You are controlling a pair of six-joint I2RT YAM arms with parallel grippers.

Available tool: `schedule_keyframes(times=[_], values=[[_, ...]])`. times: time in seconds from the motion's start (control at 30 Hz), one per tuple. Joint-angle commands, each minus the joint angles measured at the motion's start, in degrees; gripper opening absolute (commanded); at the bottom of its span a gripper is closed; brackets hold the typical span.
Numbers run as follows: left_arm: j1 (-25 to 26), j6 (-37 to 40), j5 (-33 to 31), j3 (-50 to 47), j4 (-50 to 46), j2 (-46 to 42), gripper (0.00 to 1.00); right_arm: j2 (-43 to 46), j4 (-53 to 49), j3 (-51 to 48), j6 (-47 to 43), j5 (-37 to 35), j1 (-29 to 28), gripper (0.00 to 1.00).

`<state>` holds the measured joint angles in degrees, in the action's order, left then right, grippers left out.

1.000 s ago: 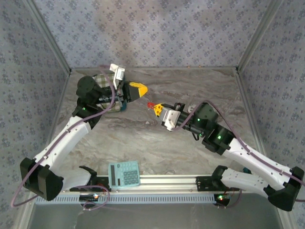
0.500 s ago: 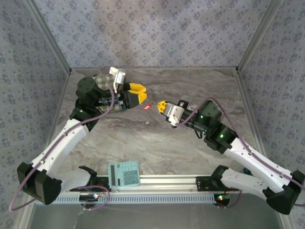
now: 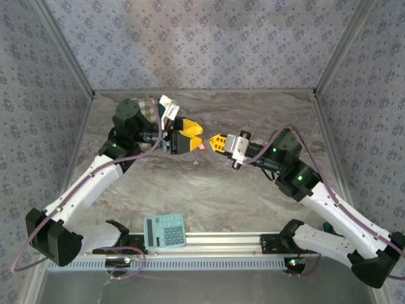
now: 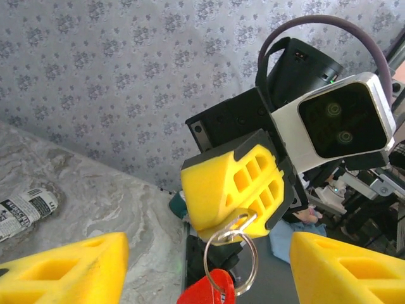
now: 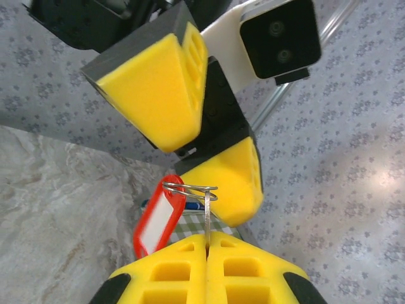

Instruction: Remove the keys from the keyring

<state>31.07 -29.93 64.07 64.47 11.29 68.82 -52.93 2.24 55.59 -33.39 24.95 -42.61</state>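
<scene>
My right gripper (image 3: 215, 142) (image 5: 207, 252) is shut on a thin metal key (image 5: 207, 218), held above the table's middle. The key hangs on a silver keyring (image 5: 190, 188) (image 4: 235, 252), which also carries a red oblong tag (image 5: 158, 218) (image 4: 205, 292) (image 3: 201, 147). My left gripper (image 3: 195, 138) (image 4: 205, 269) faces the right one, open. Its yellow fingers (image 4: 69, 269) stand wide on either side of the ring and tag without touching them.
A teal calculator (image 3: 164, 231) lies by the front rail (image 3: 221, 239). A checked cloth (image 3: 144, 106) sits behind the left arm, and a rolled printed wrapper (image 4: 25, 212) lies on the marble table (image 3: 209, 190). Patterned walls close in three sides.
My left gripper has opened and moved right, so its fingers now flank the ring and tag. My right gripper has risen and shifted slightly right, still shut.
</scene>
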Motion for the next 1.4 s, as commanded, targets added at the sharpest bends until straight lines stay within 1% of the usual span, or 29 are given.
schedule_keyframes(times=[0.0,0.13,0.17,0.23,0.27,0.3,0.43,0.47,0.57,0.63,0.8,0.97,1.03,1.17,1.37], values=[[0.83,1.46,3.07,2.85,-0.28,0.59,0.64,-0.16,-1.10,2.18,1.62,2.80,0.22,0.00],[1.39,1.57,3.90,3.25,-0.39,1.20,0.54,-0.51,-1.36,2.41,1.79,3.09,0.17,0.00],[1.46,1.64,4.02,3.34,-0.39,1.31,0.53,-0.51,-1.23,2.38,1.70,2.86,0.17,0.00],[1.63,1.68,4.15,3.39,-0.48,1.32,0.47,-0.42,-1.10,2.33,1.51,2.69,0.20,0.00],[1.62,1.76,4.17,3.39,-0.54,1.32,0.46,-0.42,-1.05,2.40,1.43,2.65,0.24,0.00],[1.63,1.81,4.21,3.38,-0.70,1.29,0.43,-0.42,-1.01,2.48,1.40,2.58,0.24,0.00],[1.59,2.16,4.37,3.47,-1.14,1.23,0.26,-0.18,-0.59,2.43,1.26,1.89,0.32,0.00],[1.62,2.16,4.23,3.56,-1.10,1.23,0.20,-0.12,-0.45,2.35,1.22,1.73,0.31,0.00],[1.62,2.22,4.22,3.68,-1.05,1.15,0.06,-0.09,-0.22,2.27,1.25,1.61,0.37,0.00],[1.43,2.25,3.63,3.69,-1.27,1.01,0.01,-0.07,-0.27,2.23,1.24,1.51,0.36,0.00],[1.02,1.09,2.14,3.14,0.24,-0.19,0.00,0.60,1.32,1.27,1.22,0.05,0.41,0.00],[-1.27,-5.35,-1.07,0.04,9.09,-1.99,0.00,1.48,3.82,-0.71,0.96,-1.85,0.37,0.00],[-1.96,-6.84,-1.70,-0.42,10.76,-2.27,0.00,1.38,4.01,-1.09,0.67,-2.22,0.20,0.00],[-2.37,-10.87,-2.11,-1.08,15.33,-2.11,0.00,0.96,4.78,-2.28,-2.37,-6.77,-2.39,0.00],[-2.81,-13.41,-3.92,-2.22,18.65,-2.17,0.00,0.09,6.13,-3.30,-5.97,-12.88,-6.49,0.00]])
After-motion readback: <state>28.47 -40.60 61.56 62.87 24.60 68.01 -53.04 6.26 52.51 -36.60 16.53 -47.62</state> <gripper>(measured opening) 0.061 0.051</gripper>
